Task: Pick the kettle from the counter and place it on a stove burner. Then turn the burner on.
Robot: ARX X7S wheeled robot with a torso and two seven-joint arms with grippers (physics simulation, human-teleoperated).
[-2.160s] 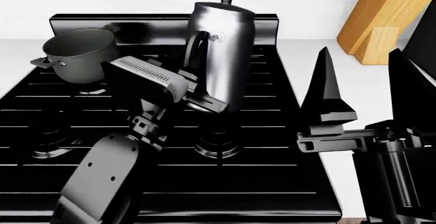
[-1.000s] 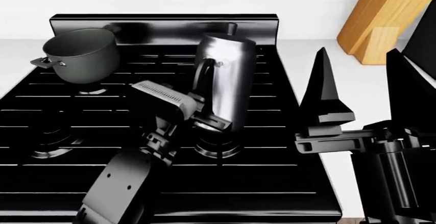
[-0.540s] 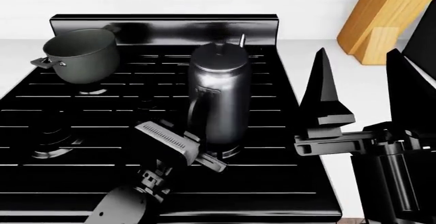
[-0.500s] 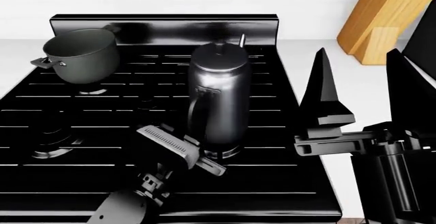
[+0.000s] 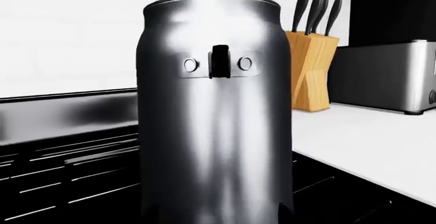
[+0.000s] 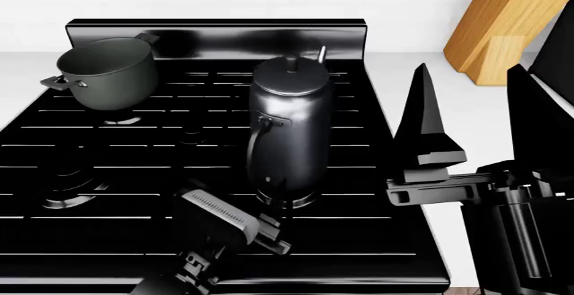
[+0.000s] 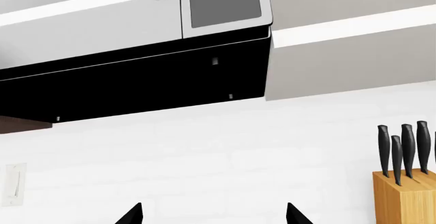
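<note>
Kettle: the kettle stands upright on the stove, its base on the front-right burner; its loop handle faces the near edge, and the lid knob sits on top. Nothing is gripping it. From the left wrist view the kettle fills the middle, handle bracket facing the camera.

Stove burner: the stove burner under the kettle shows only as a greyish ring peeking out below the base, beneath the black grate bars.

Left tool: the left tool sits just in front of the kettle, low over the front grate, clear of the handle. Its jaws look wide apart with nothing between them, though the view is partly blocked by the wrist.

Right tool: the right tool is held up over the white strip beside the stove, pointing upward, its two long black fingers standing well apart and empty. The right wrist view shows only the two fingertips, apart.

Tabletop: the white tabletop runs along the stove's right side.

Pot: a dark grey pot sits on the back-left burner, well apart from the kettle.

Knife block: a wooden knife block stands at the back right; a steel toaster is beside it in the left wrist view.
</note>
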